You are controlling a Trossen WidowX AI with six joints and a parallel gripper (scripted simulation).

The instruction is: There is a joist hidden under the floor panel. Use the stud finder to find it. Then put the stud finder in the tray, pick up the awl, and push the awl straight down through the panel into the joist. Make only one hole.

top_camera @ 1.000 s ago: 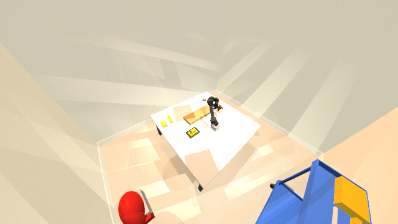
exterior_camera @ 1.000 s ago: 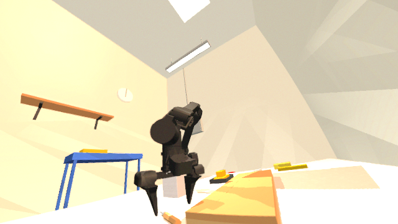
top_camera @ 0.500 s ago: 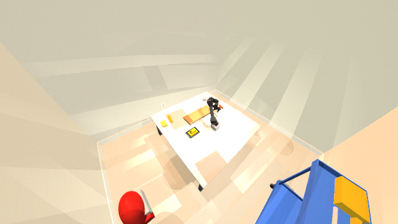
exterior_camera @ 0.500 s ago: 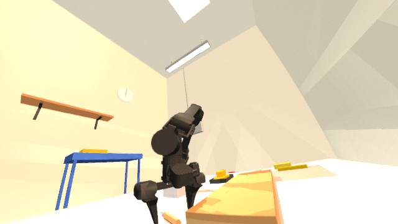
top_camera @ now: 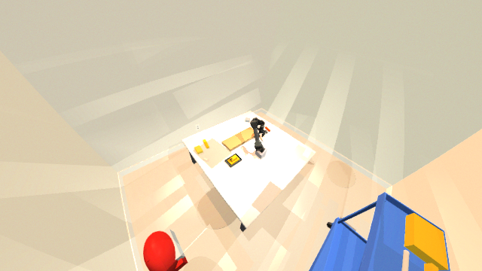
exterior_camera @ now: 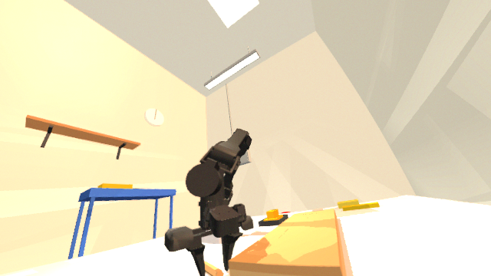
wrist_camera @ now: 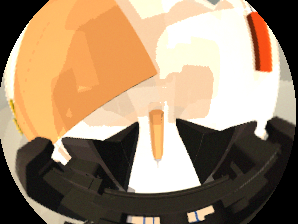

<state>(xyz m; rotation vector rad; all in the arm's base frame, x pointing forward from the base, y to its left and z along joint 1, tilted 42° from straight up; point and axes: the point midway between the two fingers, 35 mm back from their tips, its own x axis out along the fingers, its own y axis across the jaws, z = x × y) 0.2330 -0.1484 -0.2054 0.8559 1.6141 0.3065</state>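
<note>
The awl (exterior_camera: 213, 269) (wrist_camera: 157, 132) has an orange handle and lies on the table beside the panel's near end, its thin tip toward the wrist in the wrist view. My gripper (top_camera: 264, 134) (exterior_camera: 215, 271) (wrist_camera: 157, 123) is partly open, low over the table, with a finger on each side of the awl. In the wrist view gaps show between the awl and both fingers. The floor panel (top_camera: 229, 144) (exterior_camera: 307, 238) (wrist_camera: 110, 45) is a long orange-tan board; no hole can be made out. The yellow stud finder (top_camera: 233, 159) (exterior_camera: 272, 215) sits in the black tray (exterior_camera: 265, 222).
A red-orange object (top_camera: 267, 129) (wrist_camera: 261, 42) lies on the table to the right in the wrist view. Two yellow pieces (top_camera: 198, 149) (exterior_camera: 360, 207) lie past the panel's far end. A small grey block (top_camera: 247, 120) sits near the table's back corner.
</note>
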